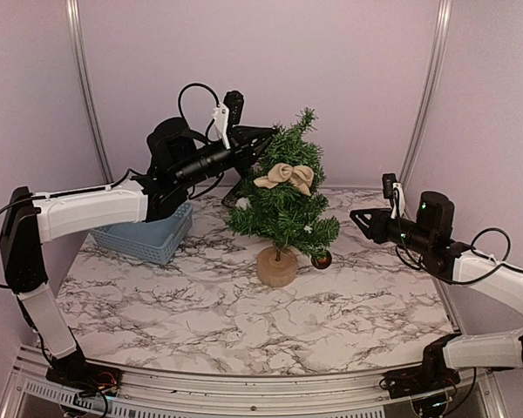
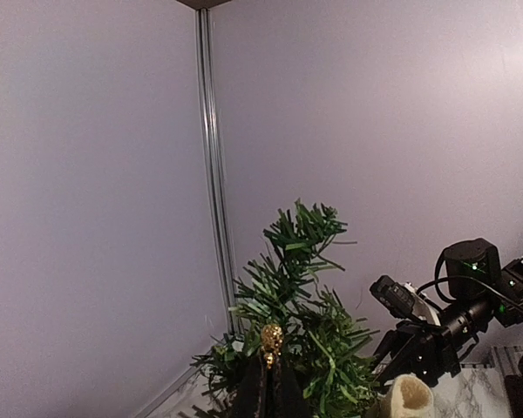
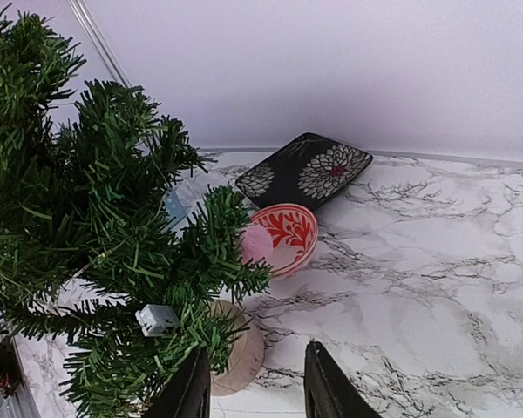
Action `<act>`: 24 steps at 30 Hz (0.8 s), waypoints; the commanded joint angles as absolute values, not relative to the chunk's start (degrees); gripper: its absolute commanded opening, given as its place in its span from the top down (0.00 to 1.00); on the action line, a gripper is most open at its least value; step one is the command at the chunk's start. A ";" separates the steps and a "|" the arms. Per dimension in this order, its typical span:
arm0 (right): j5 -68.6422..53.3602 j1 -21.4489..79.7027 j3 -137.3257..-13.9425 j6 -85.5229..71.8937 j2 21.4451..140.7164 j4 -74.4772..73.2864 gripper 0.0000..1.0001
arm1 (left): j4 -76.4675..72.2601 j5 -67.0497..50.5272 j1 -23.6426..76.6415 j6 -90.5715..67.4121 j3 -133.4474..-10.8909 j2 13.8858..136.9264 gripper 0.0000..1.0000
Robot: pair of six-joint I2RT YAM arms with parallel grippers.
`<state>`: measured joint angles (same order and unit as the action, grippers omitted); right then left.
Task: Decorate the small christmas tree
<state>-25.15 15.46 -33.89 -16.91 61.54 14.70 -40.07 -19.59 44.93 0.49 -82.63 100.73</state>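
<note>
Our left gripper (image 1: 263,136), pinched shut on a small gold ornament (image 2: 271,336), hovers at the upper left of the small christmas tree (image 1: 283,209) mid-table; we judge hanging underway, needing a branch hooked next.

The picture's bottom edge cuts off most of the left gripper (image 2: 268,370). A tiny gold thing (image 2: 271,335) sits at its tips, too small for us to name. Just past the right gripper (image 3: 256,348), the small christmas tree (image 3: 113,218) hides part of a pink thing (image 3: 254,244).
</note>
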 commanded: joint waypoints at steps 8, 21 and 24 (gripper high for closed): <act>-25.17 15.03 -33.88 -18.19 61.79 16.86 0.64 | -42.10 -15.62 45.44 1.51 -79.13 95.88 0.79; -24.93 15.05 -34.48 -18.00 61.58 16.25 0.64 | -38.18 -8.44 41.87 -2.37 -73.96 86.97 0.39; -24.71 15.07 -34.71 -17.67 61.44 15.76 0.63 | -29.84 -6.63 37.01 -5.43 -72.65 83.55 0.36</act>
<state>-25.15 15.46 -33.87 -17.96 61.63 15.40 -38.15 -10.48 42.54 -0.69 -74.02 88.92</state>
